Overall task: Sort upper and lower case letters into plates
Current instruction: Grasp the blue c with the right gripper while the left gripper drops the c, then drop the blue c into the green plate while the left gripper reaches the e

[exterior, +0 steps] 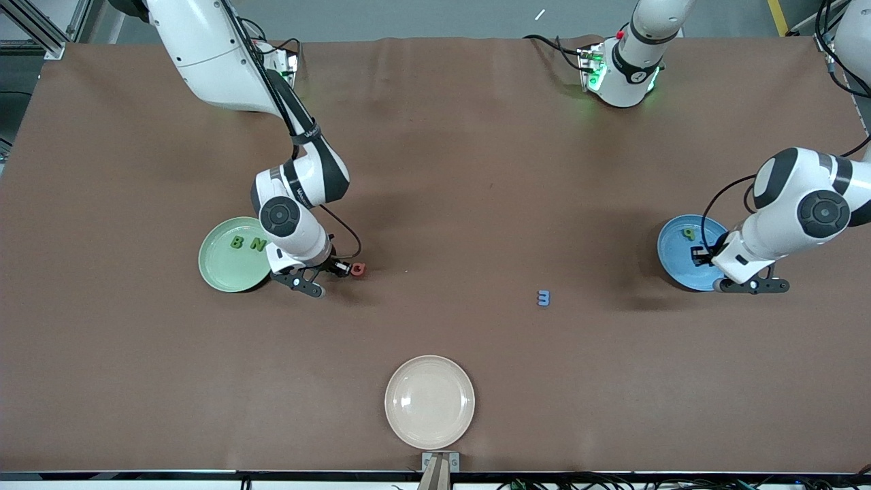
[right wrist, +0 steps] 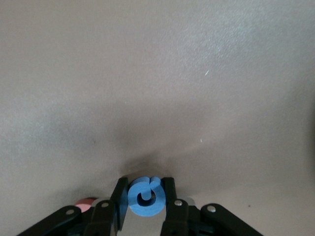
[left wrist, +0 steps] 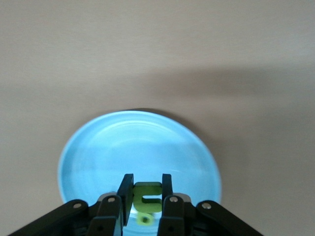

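Observation:
My right gripper (exterior: 339, 267) is low over the table beside the mint green plate (exterior: 219, 269), shut on a blue G (right wrist: 144, 197); in the right wrist view its fingers (right wrist: 119, 196) press both sides of the letter. A red letter (exterior: 358, 270) lies on the table right next to it. A green B (exterior: 237, 241) and N (exterior: 257, 245) lie in the mint plate. My left gripper (exterior: 701, 256) hangs over the blue plate (exterior: 674, 262), shut on a green n (left wrist: 147, 196). A green p (exterior: 689, 233) lies in that plate. A blue m (exterior: 543, 297) lies on the table between the two plates.
A cream-beige plate (exterior: 429, 401) with nothing in it sits near the table's front edge, nearer the front camera than everything else. The brown table cover (exterior: 476, 190) stretches bare between the arms' bases and the plates.

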{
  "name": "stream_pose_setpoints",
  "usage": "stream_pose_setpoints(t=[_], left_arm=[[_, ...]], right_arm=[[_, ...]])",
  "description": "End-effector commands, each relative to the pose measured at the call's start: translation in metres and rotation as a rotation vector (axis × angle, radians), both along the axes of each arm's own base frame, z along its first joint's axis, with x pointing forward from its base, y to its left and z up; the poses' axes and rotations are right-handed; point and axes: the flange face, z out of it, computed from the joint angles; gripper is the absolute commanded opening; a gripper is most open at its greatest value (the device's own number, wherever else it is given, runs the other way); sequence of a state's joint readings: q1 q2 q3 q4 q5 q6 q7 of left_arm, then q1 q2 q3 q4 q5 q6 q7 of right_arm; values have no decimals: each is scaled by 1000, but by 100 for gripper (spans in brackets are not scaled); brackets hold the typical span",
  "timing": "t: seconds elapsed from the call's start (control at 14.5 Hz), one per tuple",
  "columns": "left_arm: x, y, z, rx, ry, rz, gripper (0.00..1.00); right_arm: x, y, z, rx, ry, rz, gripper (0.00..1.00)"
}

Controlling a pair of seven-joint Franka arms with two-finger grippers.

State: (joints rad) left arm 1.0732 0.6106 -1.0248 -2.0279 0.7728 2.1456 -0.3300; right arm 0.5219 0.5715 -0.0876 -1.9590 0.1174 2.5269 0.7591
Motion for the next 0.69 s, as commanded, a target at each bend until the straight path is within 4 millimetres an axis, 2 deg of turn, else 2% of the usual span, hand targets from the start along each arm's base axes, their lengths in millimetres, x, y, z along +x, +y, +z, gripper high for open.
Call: stream_pose_setpoints(t=[0.0,0.07,0.34,0.62], left_arm=[[1,16,-25,20,-29,-56,15],[3,22,-31,18,-37,-56,15],[0,26,-54,-6,-17,-51,15],[-1,28,-65,3,-12,-84,15]], right_arm=[[13,-26,33,10,-13,-1,0],[18,-40,44,12,-7,24,0],[30,-116,82,17,49,135,0],[16,-173,81,5,70,207,0]])
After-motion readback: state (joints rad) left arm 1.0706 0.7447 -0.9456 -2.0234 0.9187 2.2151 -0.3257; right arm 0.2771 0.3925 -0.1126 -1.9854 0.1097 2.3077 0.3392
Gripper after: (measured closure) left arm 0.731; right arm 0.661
